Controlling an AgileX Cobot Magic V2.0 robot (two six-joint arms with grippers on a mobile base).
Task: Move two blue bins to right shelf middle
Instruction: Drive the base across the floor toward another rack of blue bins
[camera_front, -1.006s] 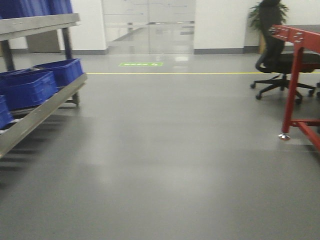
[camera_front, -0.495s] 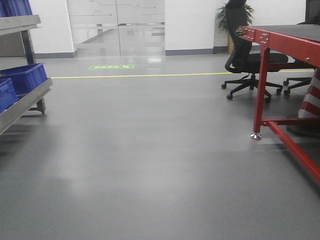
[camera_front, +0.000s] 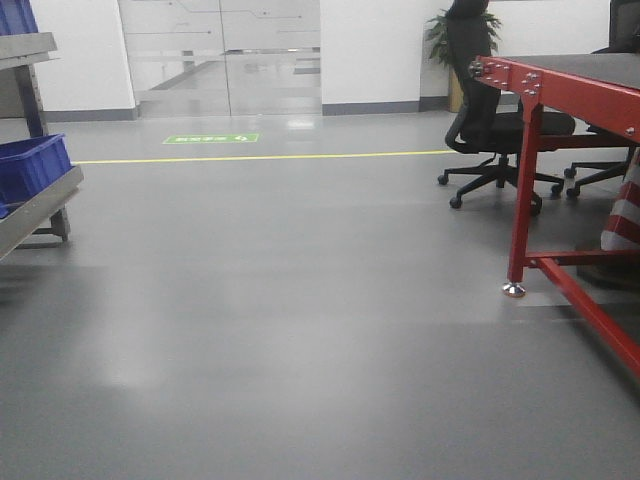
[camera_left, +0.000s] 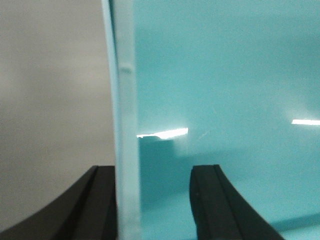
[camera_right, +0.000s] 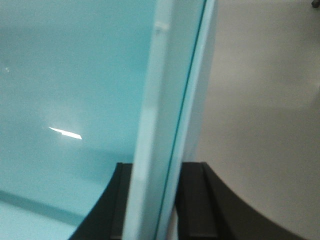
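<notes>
I carry a blue bin, which looks teal in both wrist views. In the left wrist view, my left gripper (camera_left: 152, 172) is open around the bin's left wall (camera_left: 126, 100), one black finger (camera_left: 97, 205) outside and the other inside. My right gripper (camera_right: 157, 167) pinches the bin's right wall (camera_right: 170, 90) between both black fingers. The bin's inside (camera_right: 75, 75) fills part of the frame. Neither the grippers nor the carried bin show in the front view. Other blue bins (camera_front: 30, 165) sit on a metal shelf (camera_front: 40, 205) at the far left. The right shelf is out of view.
A red steel table (camera_front: 560, 90) stands at the right, with a black office chair (camera_front: 490, 130) behind it and a red-and-white striped cone (camera_front: 622, 215) under it. Grey floor stretches ahead to a yellow line (camera_front: 260, 157) and glass doors (camera_front: 220, 55).
The front view has swung to the right. The left shelf with its blue bins has slid almost out of frame. The red table and chair have moved further into the frame.
</notes>
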